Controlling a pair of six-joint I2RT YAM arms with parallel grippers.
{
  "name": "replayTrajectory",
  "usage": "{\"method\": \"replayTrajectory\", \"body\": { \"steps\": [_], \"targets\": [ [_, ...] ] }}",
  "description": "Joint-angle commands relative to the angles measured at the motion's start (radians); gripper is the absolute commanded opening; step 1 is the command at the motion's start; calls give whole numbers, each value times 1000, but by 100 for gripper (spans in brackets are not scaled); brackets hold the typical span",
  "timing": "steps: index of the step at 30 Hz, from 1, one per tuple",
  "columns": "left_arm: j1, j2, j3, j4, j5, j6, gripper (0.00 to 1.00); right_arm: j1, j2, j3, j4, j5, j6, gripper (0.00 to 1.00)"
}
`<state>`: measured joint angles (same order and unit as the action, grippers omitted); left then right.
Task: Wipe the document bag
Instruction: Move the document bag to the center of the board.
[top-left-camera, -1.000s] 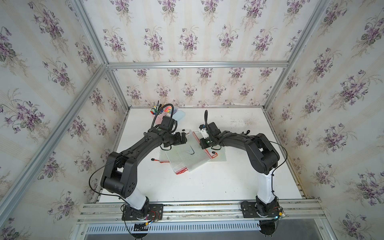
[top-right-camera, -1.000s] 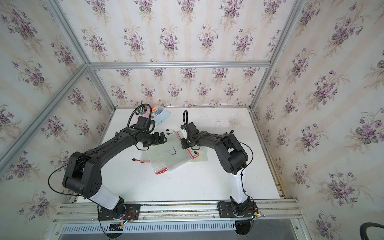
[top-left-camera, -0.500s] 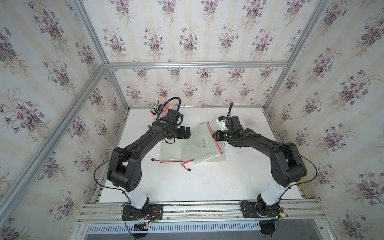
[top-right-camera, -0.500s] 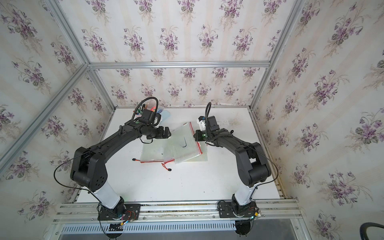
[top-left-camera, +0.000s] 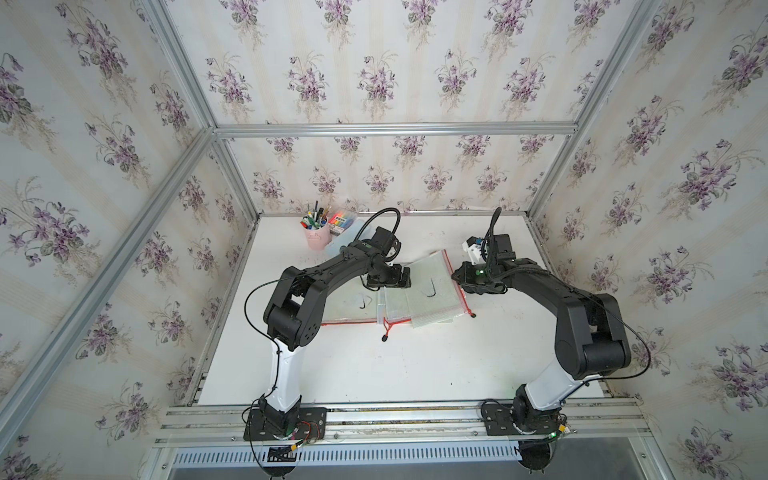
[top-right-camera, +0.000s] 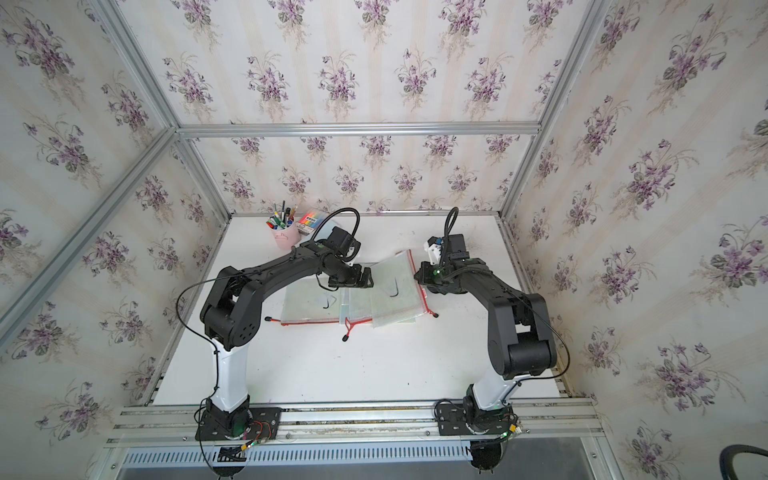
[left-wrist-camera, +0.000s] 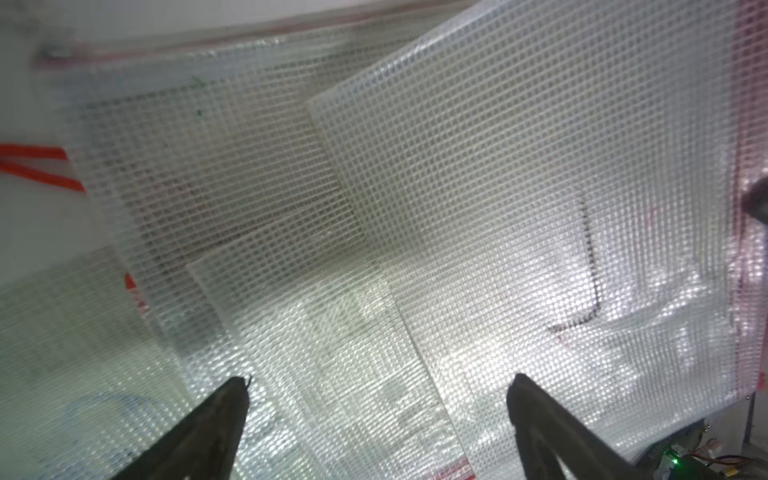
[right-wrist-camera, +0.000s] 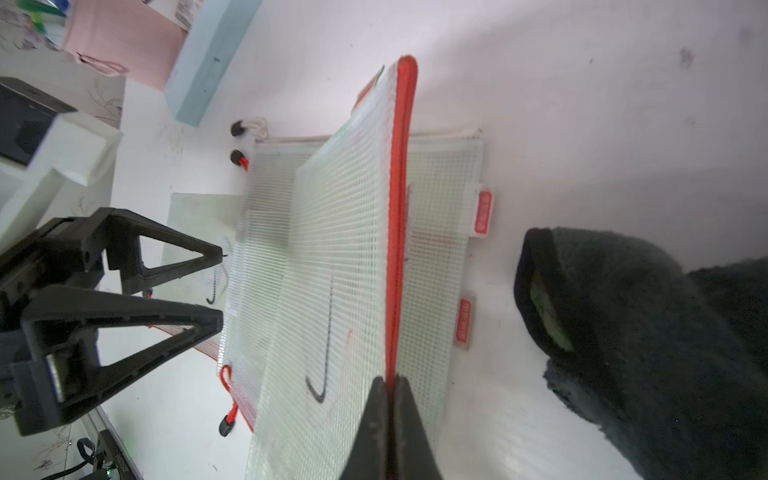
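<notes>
Several gridded document bags overlap; right pincer clamps red zip.

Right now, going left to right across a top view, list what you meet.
Pink pen cup → marker pack → left end effector → raised document bag → right end effector.

The desk is being lit brightly and evenly in both top views, with only soft shadows being cast. Glare is being thrown off the document bag in the blurred left wrist view. The dark cloth is being rendered dim and unfocused in the right wrist view.
</notes>
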<state>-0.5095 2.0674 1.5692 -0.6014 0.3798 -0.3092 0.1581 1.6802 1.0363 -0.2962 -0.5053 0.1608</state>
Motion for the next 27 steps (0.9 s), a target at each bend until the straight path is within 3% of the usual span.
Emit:
{"method": "replayTrajectory", "body": {
  "steps": [1,8,12,17,22,27],
  "targets": [
    [-1,8,0,26,52,-22,98,14,36,-11,17,-3,7,0],
    [0,13,-31,46,86,-43,96,106,168,68,29,62,72,0],
    [14,-19,-114,94,84,-76,96,137,163,-16,156,95,233,0],
    [32,13,-112,115,116,-103,96,199,238,-1,153,139,260,0],
    [121,6,-223,190,167,-202,95,262,282,51,144,153,256,0],
    [177,-49,-279,122,103,-143,95,356,350,109,154,136,301,0]
  ]
}}
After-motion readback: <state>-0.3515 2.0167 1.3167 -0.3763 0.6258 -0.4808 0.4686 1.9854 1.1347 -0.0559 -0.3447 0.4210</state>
